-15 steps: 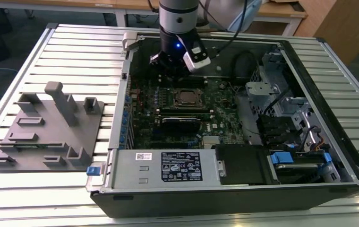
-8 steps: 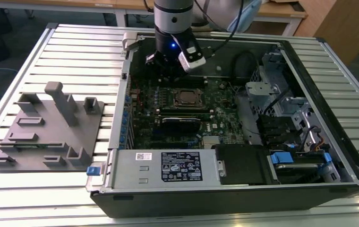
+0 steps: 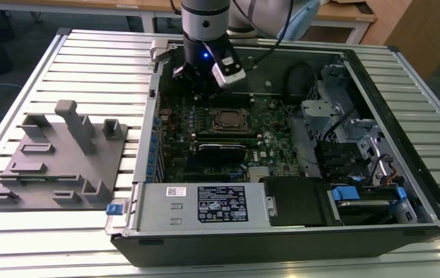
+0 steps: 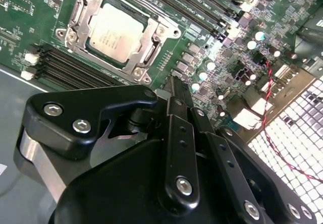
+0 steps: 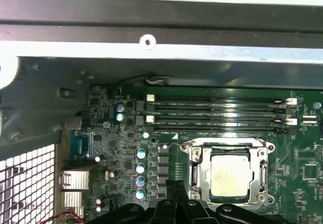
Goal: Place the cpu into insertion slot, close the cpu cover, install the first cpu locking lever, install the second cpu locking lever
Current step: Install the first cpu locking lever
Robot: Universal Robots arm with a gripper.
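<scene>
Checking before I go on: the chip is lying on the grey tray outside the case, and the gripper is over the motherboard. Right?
No. The chip sits in the socket on the motherboard, as the second wrist view shows. The gripper is over the motherboard.

Robotics lab (slatted aluminium bench [image 3: 88,63])

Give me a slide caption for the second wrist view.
Gripper hovers near the cpu, seated beneath the closed cpu cover on the green motherboard.
</scene>
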